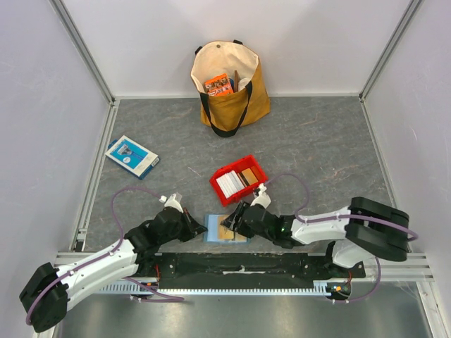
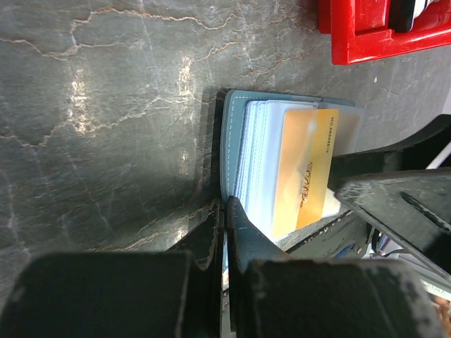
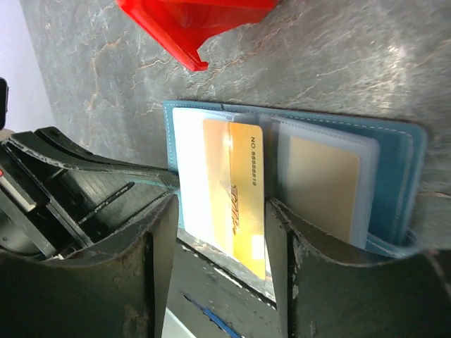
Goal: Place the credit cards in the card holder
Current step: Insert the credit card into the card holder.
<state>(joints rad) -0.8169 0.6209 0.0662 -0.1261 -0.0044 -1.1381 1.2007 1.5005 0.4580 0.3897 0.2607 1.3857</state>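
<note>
Left pincer (image 2: 225,215): I am holding it closed, with both fingers pinching the outer cover edge of the card holder (image 3: 394,176).

Right pincer (image 3: 222,225): I am holding it open. Its jaws are standing apart on either side of a gold card (image 3: 243,183). This card is lying partly inside a clear pocket, and its long side is sticking out between my fingers. One finger is sitting just beside the card's long edge; I cannot tell whether it is touching.

The card holder is lying open and flat on the grey table (image 1: 317,141), just beyond the arm bases and between my two pincers. Its clear sleeves are fanning out from the spine. A white card (image 3: 187,169) is showing beneath the gold one, and a tan card (image 3: 317,183) is sitting fully inside a sleeve on the other leaf.

The other credit cards (image 1: 230,184) are standing in the red bin (image 1: 259,169), a white stack beside a brown one. The bin is sitting near the card holder on its far side, not touching it.

A blue-and-white box (image 1: 132,155) is lying well apart to the left. A tan tote bag (image 1: 229,84) is standing against the far wall.
</note>
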